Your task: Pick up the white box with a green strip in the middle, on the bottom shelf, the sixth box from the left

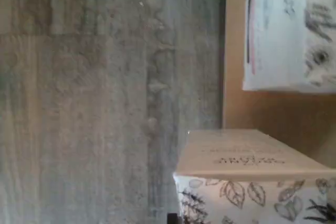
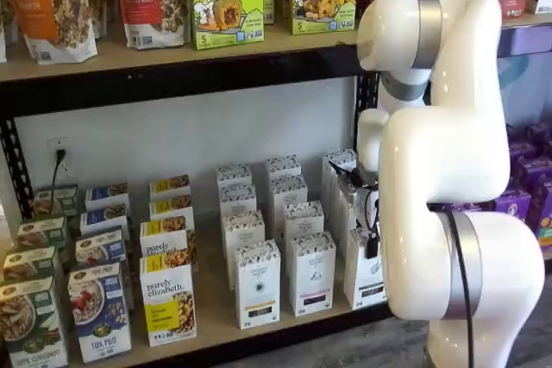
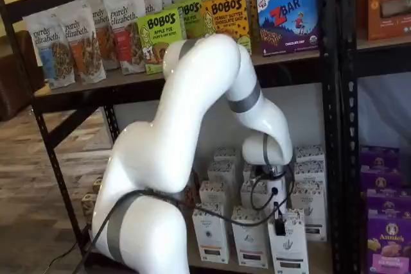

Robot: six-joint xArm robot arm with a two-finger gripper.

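The bottom shelf [image 2: 216, 321] is a light-tan board with rows of boxes. The white box at the right end of the front row [image 2: 364, 275] stands upright, partly behind my arm. It also shows in a shelf view [image 3: 289, 248]. Its strip colour is too small to tell. My gripper [image 3: 279, 224] hangs down beside this box, with one black finger and a cable showing. It shows in the other shelf view too [image 2: 372, 243]. No gap between fingers can be seen. The wrist view shows two white leaf-printed boxes [image 1: 252, 182] [image 1: 291, 30] on the tan board [image 1: 262, 111].
Two more white boxes [image 2: 257, 286] [image 2: 311, 275] stand left of the target, with more rows behind. Yellow granola boxes [image 2: 168, 299] and cereal boxes [image 2: 99, 312] fill the left. A black rack post [image 3: 331, 158] and purple boxes [image 3: 388, 239] are to the right. Grey wooden floor [image 1: 105, 103] lies below.
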